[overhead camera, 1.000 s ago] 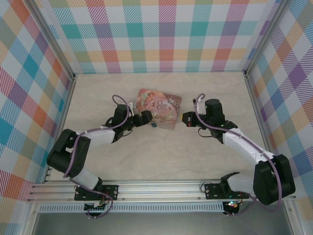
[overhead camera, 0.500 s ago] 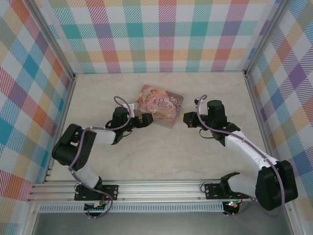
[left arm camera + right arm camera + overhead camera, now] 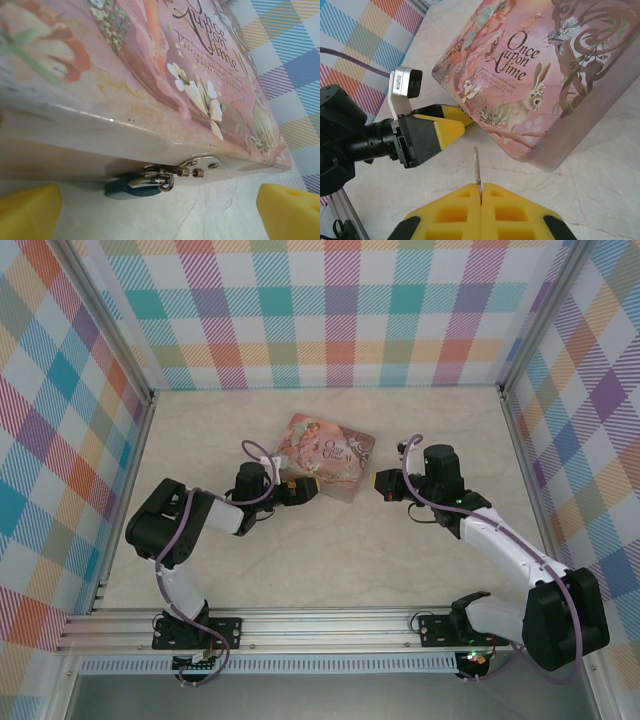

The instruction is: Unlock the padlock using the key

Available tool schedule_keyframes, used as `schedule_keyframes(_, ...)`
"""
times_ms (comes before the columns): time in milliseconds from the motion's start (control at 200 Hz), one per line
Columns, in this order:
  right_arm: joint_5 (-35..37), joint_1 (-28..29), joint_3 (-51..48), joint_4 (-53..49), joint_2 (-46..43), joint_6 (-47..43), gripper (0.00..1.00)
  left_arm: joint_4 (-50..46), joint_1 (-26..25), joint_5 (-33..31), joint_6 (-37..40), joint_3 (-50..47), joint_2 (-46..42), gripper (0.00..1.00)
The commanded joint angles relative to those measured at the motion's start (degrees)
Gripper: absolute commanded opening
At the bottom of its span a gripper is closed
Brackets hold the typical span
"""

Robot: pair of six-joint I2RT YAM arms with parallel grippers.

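1. My left tool (image 3: 160,215) is spread wide, with one yellow pad (image 3: 27,212) to each side of the padlock (image 3: 131,184). Neither pad touches it.
2. The padlock has a teal body and hangs on the silver hasp (image 3: 186,167) at the pink "Once Upon a Time" tin's (image 3: 125,75) lower edge, low by the bench (image 3: 350,560).
3. My right tool (image 3: 481,192) is pressed together, pinching the key (image 3: 477,167). The blade points to 12 o'clock and stops short of the tin.
4. From the top view, the left tool sits at the tin's 8 o'clock and the right tool at its 4 o'clock.

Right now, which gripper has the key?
The right gripper, its yellow jaws shut on the thin key sticking out toward the tin. The left gripper is wide open, empty, facing the padlock.
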Motion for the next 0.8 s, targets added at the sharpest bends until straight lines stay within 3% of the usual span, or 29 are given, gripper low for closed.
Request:
schedule_keyframes(0,-0.57,0.23,-0.46,0.72,-0.90,-1.60,0.01,2.41,-0.35,1.91,-0.34,1.60,2.83,1.00)
schedule_keyframes(465,-0.84,0.23,-1.24,0.82,-1.45,-1.86,0.01,4.46,-2.29,3.13,-0.01,2.51,5.55,0.97)
schedule_keyframes(795,-1.11,0.23,-1.87,1.49,-1.55,-1.78,0.01,5.26,-3.45,3.76,-1.56,2.95,5.80,0.86)
